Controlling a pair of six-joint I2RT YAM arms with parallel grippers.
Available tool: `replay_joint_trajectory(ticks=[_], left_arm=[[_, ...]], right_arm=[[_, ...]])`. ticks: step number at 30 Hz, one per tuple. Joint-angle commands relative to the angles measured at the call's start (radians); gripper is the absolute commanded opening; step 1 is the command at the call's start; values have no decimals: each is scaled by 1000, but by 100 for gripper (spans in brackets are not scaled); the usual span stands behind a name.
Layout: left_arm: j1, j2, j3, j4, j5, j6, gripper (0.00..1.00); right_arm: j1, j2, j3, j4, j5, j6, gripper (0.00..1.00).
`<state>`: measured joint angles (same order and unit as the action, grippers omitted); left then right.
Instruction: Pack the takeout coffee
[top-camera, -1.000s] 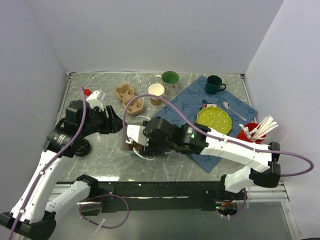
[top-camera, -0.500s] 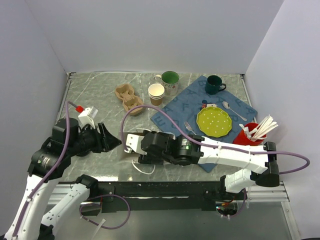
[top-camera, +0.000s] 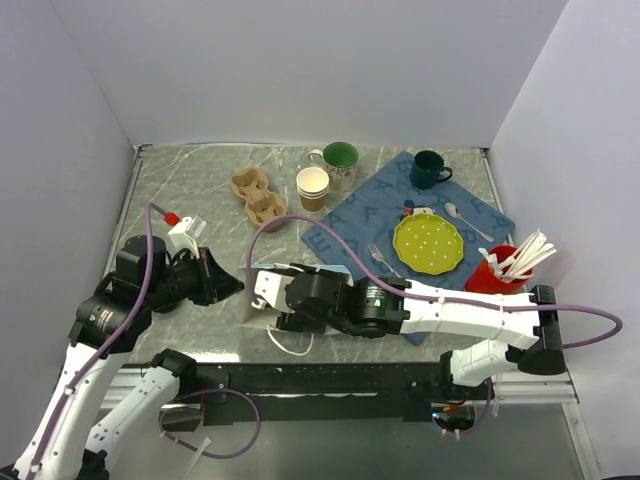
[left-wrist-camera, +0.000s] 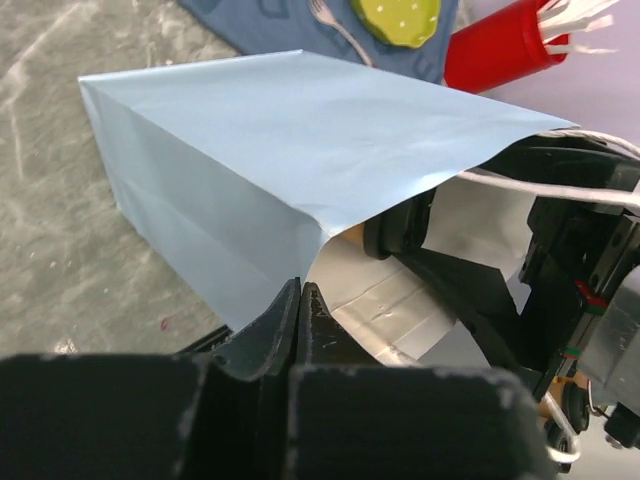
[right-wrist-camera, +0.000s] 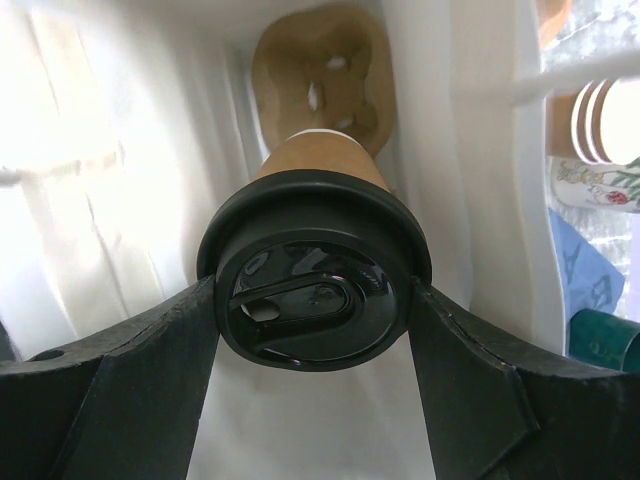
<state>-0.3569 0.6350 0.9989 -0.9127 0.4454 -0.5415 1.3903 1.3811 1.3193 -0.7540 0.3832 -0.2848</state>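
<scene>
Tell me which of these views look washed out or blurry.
Right wrist: the paper bag is blown out inside at left, and the takeout coffee lid shows glare. Left wrist: the left gripper is a dark blur up close. Top external: even light, sharp.

Small brown kraft paper cup (right-wrist-camera: 320, 160): matt, fibrous.
Round black plastic lid (right-wrist-camera: 315, 300): glossy, smooth.
Pale blue paper bag (left-wrist-camera: 300, 130): smooth, matt, creased; white inside.
Tan moulded-pulp cup carrier (top-camera: 257, 198): rough, dull.

I note a robotics lab cell: blank white partition walls (top-camera: 300, 70) box my marbled surface (top-camera: 200, 185) and mounting rail (top-camera: 330, 380).
</scene>
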Motion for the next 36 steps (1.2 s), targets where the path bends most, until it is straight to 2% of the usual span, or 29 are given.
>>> replay_joint_trajectory(ticks=[1, 5, 11, 18, 24, 36], left_arm=[[-1, -66, -54, 156, 58, -1, 1], [-1, -130, -108, 247, 64, -12, 1], [-1, -133, -118, 192, 79, 78, 1], [-2, -161, -144, 176, 114, 103, 1], [-1, -164, -134, 160, 104, 101, 1], [-1, -141, -108, 152, 58, 91, 1]], right_arm=[[0, -16, -2, 99, 52, -45, 41], [-13, -4, -15, 156, 36, -89, 41], [-42, 41, -51, 280, 40, -163, 41], [-68, 114, -63, 418, 59, -205, 40], [-93, 148, -74, 452, 28, -185, 40], [-112, 179, -95, 409, -63, -136, 40]])
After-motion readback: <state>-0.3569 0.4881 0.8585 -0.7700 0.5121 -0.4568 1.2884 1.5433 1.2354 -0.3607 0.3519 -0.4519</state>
